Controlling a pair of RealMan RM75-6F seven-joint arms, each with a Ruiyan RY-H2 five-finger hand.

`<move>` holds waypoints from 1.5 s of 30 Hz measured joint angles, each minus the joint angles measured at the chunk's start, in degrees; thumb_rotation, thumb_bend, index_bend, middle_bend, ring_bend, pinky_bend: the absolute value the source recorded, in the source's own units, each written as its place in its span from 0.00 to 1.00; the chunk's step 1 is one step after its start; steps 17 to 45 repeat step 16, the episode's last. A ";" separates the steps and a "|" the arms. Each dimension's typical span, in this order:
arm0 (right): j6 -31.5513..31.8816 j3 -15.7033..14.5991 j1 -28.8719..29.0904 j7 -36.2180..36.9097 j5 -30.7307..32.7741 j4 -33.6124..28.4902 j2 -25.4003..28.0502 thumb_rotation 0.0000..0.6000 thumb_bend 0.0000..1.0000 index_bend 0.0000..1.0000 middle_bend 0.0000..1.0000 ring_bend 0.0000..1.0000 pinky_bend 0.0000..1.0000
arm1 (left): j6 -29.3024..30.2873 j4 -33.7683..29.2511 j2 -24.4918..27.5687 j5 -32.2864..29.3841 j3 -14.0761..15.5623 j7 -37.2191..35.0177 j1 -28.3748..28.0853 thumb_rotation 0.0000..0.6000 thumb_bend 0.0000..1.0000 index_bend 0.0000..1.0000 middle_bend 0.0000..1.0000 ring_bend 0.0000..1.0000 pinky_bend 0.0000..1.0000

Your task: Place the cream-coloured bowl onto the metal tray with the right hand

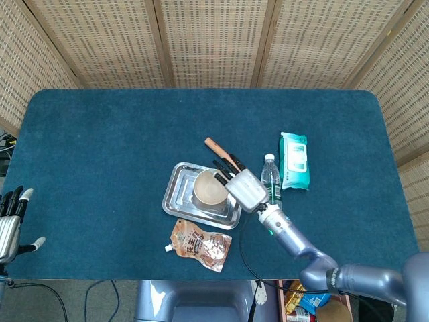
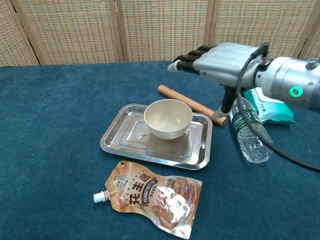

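Note:
The cream-coloured bowl (image 1: 210, 188) (image 2: 168, 118) stands upright on the metal tray (image 1: 175, 196) (image 2: 122, 137), toward its right side. My right hand (image 1: 242, 186) (image 2: 220, 61) hovers above and to the right of the bowl, open and flat, clear of it and holding nothing. My left hand (image 1: 9, 219) rests at the far left edge of the table in the head view, fingers apart and empty; the chest view does not show it.
A wooden stick (image 2: 190, 104) lies behind the tray. A water bottle (image 2: 249, 129) lies on its side to the right, next to a green wipes pack (image 1: 293, 160). A peanut butter pouch (image 2: 150, 197) lies in front of the tray.

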 measured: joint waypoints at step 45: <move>29.58 -10.81 -26.16 25.32 -13.68 0.28 12.71 1.00 0.00 0.00 0.00 0.00 0.00 | 4.57 0.94 -1.21 9.76 3.47 0.98 1.85 1.00 0.00 0.00 0.00 0.00 0.00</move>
